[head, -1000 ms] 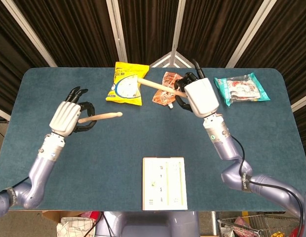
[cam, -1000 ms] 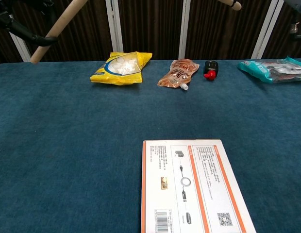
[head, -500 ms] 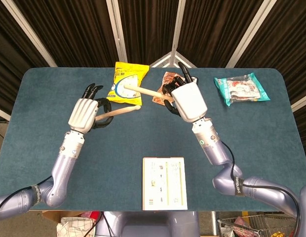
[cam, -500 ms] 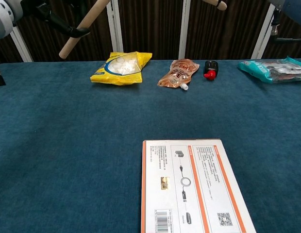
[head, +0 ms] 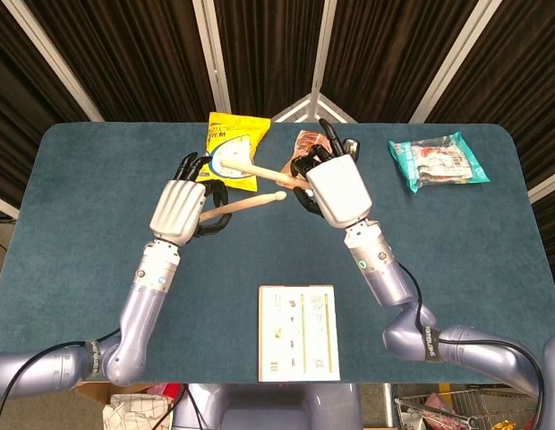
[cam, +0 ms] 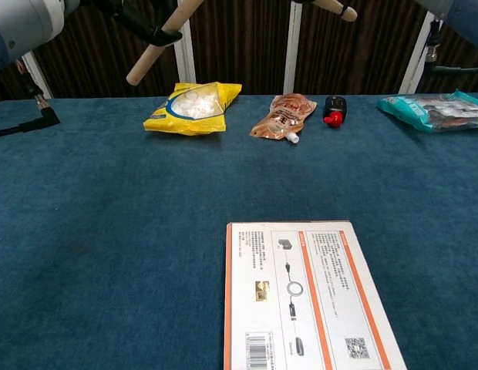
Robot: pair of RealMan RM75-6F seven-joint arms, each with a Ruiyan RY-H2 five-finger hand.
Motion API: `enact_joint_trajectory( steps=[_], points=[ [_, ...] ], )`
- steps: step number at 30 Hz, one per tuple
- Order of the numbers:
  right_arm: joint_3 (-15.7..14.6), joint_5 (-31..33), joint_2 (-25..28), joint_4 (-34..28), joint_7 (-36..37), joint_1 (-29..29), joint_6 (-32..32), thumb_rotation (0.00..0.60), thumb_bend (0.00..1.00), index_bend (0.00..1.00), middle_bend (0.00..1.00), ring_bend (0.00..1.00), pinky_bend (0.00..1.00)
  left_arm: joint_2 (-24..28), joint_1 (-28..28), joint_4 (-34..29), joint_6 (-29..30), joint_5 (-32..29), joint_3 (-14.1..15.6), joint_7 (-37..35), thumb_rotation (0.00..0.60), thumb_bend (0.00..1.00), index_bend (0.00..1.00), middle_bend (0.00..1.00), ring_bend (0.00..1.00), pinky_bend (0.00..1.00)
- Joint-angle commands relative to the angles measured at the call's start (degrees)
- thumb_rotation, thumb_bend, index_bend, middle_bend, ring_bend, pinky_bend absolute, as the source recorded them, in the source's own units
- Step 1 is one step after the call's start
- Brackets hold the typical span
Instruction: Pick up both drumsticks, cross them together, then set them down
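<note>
My left hand (head: 182, 209) grips a pale wooden drumstick (head: 249, 203) whose tip points right, raised above the table. In the chest view its butt end (cam: 156, 49) slants down from the top edge. My right hand (head: 336, 188) holds the second drumstick (head: 260, 168), which points left over the yellow bag. Only that stick's end (cam: 335, 8) shows at the top of the chest view. In the head view the two sticks lie close, the left one's tip just below the right one's shaft; whether they touch I cannot tell.
On the blue table (head: 98, 269) lie a yellow snack bag (head: 226, 143), an orange pouch (cam: 284, 114), a small red and black object (cam: 334, 110), a teal packet (head: 436, 159) at the far right and a white box near the front edge.
Both hands have moved inward toward the table's middle, carrying their drumsticks. The two sticks are now much closer together than one second ago.
</note>
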Motion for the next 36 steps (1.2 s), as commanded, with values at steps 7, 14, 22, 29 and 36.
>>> enact_joint_trajectory(
  steps=[7,14,22,29,36],
  points=[
    [-0.36,-0.07,0.02,-0.88,-0.52,0.15,0.60,0.600,0.49,0.71,0.62,0.38,0.01,-2.04,-1.28,-1.52,3.05,-2.16,-2.54,0.40,0.600,0.47,0.65,0.60,0.12,0.03],
    [-0.43,0.25,0.44,-1.30,-0.58,-0.07,1.03,0.600,0.49,0.71,0.63,0.38,0.01,-2.50,-1.65,-0.40,2.17,-3.41,-2.38,-0.75,0.600,0.47,0.65,0.60,0.12,0.03],
    [-0.62,0.19,0.95,-1.78,-0.47,-0.13,1.23,0.600,0.49,0.71,0.63,0.38,0.01,-3.10,-2.44,-0.19,2.94,-3.69,-2.85,-0.58,0.600,0.47,0.65,0.60,0.12,0.03],
    [-0.97,-0.17,1.18,-1.97,-0.12,-0.32,1.62,0.600,0.49,0.71,0.63,0.38,0.01,-3.19,-2.82,-0.50,3.76,-4.49,-3.10,0.33,0.600,0.47,0.65,0.60,0.12,0.03],
    [-1.01,-0.45,1.73,-2.55,0.28,-0.52,2.01,0.600,0.49,0.71,0.63,0.38,0.01,-3.48,-3.27,-0.18,4.03,-5.23,-3.30,0.49,0.600,0.47,0.65,0.60,0.12,0.03]
  ],
)
